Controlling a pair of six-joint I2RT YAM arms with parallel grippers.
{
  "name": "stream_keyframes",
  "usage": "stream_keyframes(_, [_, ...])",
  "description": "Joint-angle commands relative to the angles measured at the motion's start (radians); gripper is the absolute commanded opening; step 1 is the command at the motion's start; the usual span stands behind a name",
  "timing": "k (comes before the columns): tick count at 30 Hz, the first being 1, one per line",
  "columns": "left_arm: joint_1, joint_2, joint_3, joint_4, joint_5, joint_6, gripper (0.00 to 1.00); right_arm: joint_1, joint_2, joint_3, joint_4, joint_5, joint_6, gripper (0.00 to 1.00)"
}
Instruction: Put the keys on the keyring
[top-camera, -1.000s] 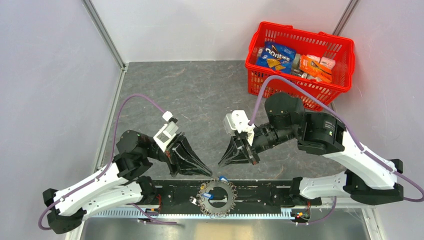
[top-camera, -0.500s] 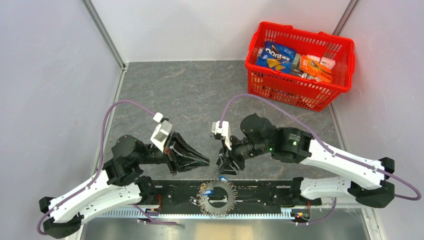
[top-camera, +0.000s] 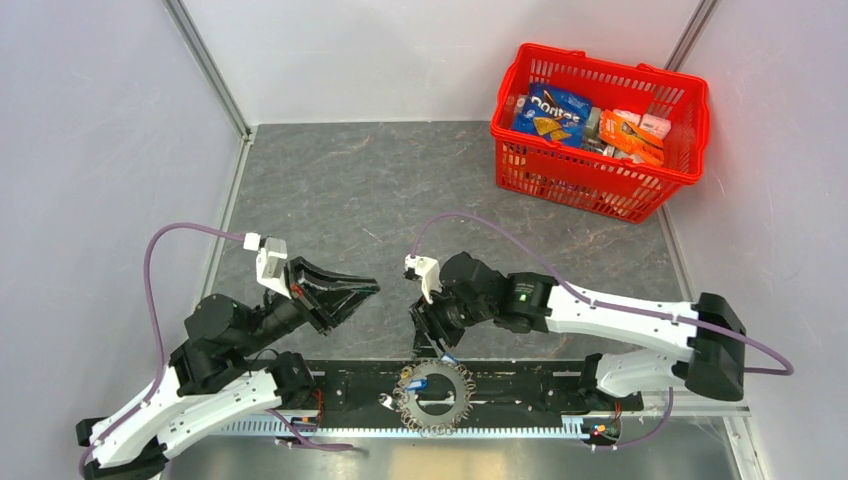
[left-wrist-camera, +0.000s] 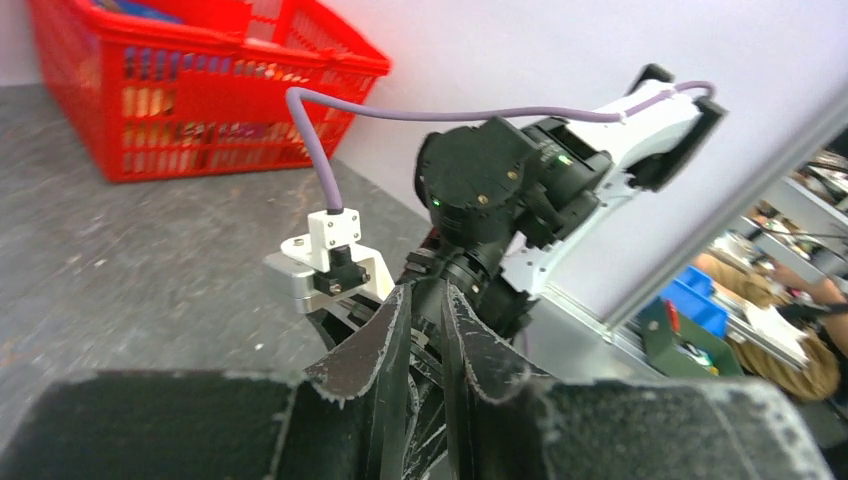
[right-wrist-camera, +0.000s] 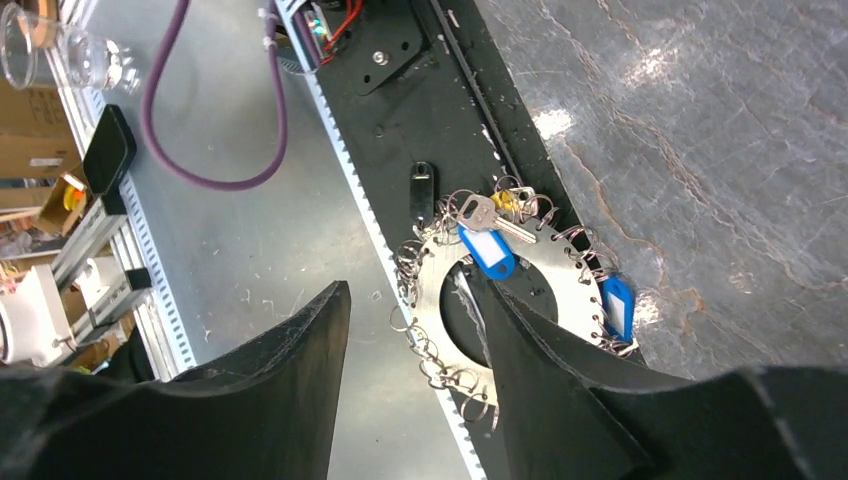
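Observation:
The keyring (right-wrist-camera: 432, 295) is a flat silvery ring with several small wire loops round its rim and a small yellow tag (right-wrist-camera: 505, 200). It lies on the black rail at the table's near edge (top-camera: 437, 398). A silver key with a blue tag (right-wrist-camera: 487, 248) rests across it, and a second blue tag (right-wrist-camera: 617, 307) sits at its rim. My right gripper (right-wrist-camera: 410, 290) hangs just above the keyring, open and holding nothing (top-camera: 428, 338). My left gripper (top-camera: 366, 290) is up and to the left, its fingers a narrow gap apart with nothing between them (left-wrist-camera: 425, 300).
A red basket (top-camera: 590, 180) of snack packs stands at the back right, also seen in the left wrist view (left-wrist-camera: 200, 110). The black rail (top-camera: 530, 385) runs between the arm bases. A small black fob (right-wrist-camera: 422, 190) lies beside the keyring. A purple cable (right-wrist-camera: 215, 180) loops over the metal ledge.
The right gripper has gone from shut to open. The left arm drew back to the left. The right arm stretched left and down over the keyring. The keyring has not moved.

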Motion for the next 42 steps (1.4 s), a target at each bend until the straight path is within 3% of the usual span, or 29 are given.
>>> stream_keyframes(1, [-0.002,-0.016,0.012,-0.128,-0.204,0.01,0.24,0.004,0.067,-0.03,0.107,0.035,0.112,0.6])
stream_keyframes(7, [-0.003,-0.02,0.015,-0.172,-0.247,0.009,0.24,0.007,0.174,-0.083,0.159,0.097,0.179,0.63])
stream_keyframes(17, [-0.003,-0.014,0.017,-0.175,-0.259,0.022,0.24,0.035,0.349,-0.056,0.241,0.057,0.161,0.63])
stream_keyframes(31, [-0.002,-0.013,0.003,-0.175,-0.277,0.036,0.25,0.049,0.429,-0.001,0.236,0.059,0.118,0.49])
stream_keyframes(42, [-0.003,-0.008,-0.001,-0.172,-0.275,0.043,0.25,0.071,0.467,0.031,0.207,0.053,0.091,0.45])
